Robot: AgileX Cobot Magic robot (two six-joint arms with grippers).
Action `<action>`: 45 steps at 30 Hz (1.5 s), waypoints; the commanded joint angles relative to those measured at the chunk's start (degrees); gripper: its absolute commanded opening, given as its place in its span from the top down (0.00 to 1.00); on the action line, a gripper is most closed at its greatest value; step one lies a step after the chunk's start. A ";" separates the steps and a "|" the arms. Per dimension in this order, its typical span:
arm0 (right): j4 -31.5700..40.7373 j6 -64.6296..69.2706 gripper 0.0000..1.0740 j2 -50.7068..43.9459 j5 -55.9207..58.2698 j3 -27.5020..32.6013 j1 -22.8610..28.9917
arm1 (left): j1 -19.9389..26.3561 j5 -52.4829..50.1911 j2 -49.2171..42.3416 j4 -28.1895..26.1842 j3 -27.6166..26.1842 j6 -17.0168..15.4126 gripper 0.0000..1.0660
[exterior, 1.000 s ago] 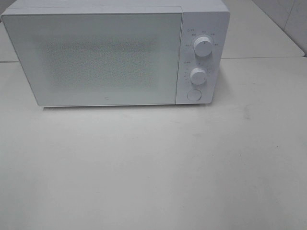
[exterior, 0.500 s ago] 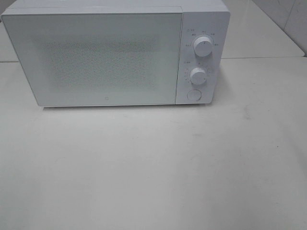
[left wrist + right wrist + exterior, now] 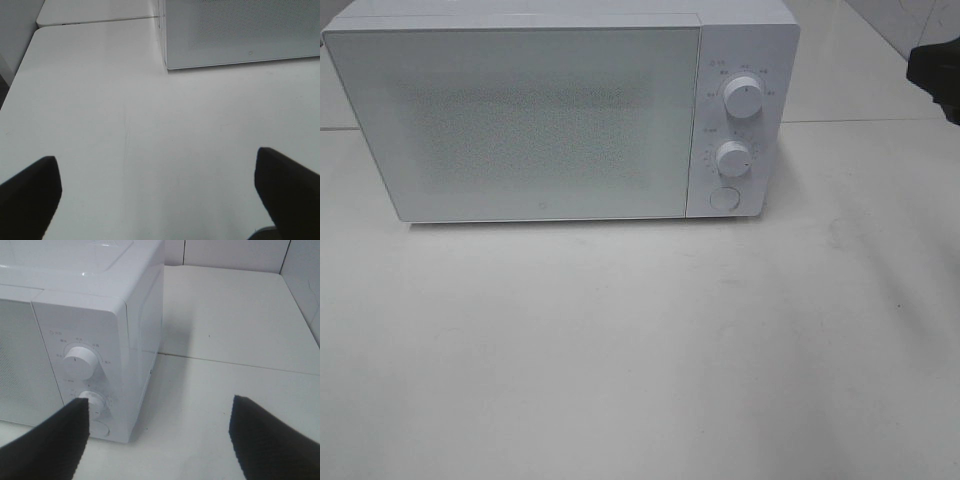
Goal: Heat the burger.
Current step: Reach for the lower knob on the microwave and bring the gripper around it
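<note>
Right end effector [image 3: 159,402] entered beside microwave [image 3: 520,120].

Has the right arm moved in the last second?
Yes. The right arm has entered the high view at its right edge, moving in toward the microwave.

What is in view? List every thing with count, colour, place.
microwave oven: one, white, back of the near table top, door shut
dials: two, white, stacked on the oven's right panel
button: one, white, round, below the dials
table tops: at least two, off-white, butted together
burger: none in view
left hand: one, black, open, over bare table before the oven
right hand: one, black, open, beside the oven's dial end
</note>
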 commanded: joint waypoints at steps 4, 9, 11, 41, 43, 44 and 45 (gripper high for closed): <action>-0.23 0.63 0.30 4.76 -8.37 0.00 -0.23 | 0.23 -0.80 -1.43 -0.34 0.17 -0.29 0.08; 4.30 -2.81 0.30 10.49 -22.57 4.70 0.00 | 0.23 -0.80 -1.43 -0.34 0.17 -0.29 0.08; 8.88 -6.53 0.30 11.92 -25.95 6.13 0.00 | 0.23 -0.80 -1.43 -0.34 0.17 -0.29 0.08; 47.56 -28.02 0.30 37.07 -71.22 11.40 25.73 | 0.23 -0.80 -1.43 -0.34 0.17 -0.29 0.08; 49.33 -28.02 0.30 39.42 -72.88 10.31 27.50 | 0.23 -0.80 -1.43 -0.34 0.17 -0.29 0.08; 49.33 -28.02 0.30 39.42 -72.88 10.31 27.50 | 0.23 -0.80 -1.43 -0.34 0.17 -0.29 0.08; 49.50 -27.96 0.30 40.79 -73.80 9.51 28.25 | 0.23 -0.80 -1.43 -0.34 0.17 -0.29 0.08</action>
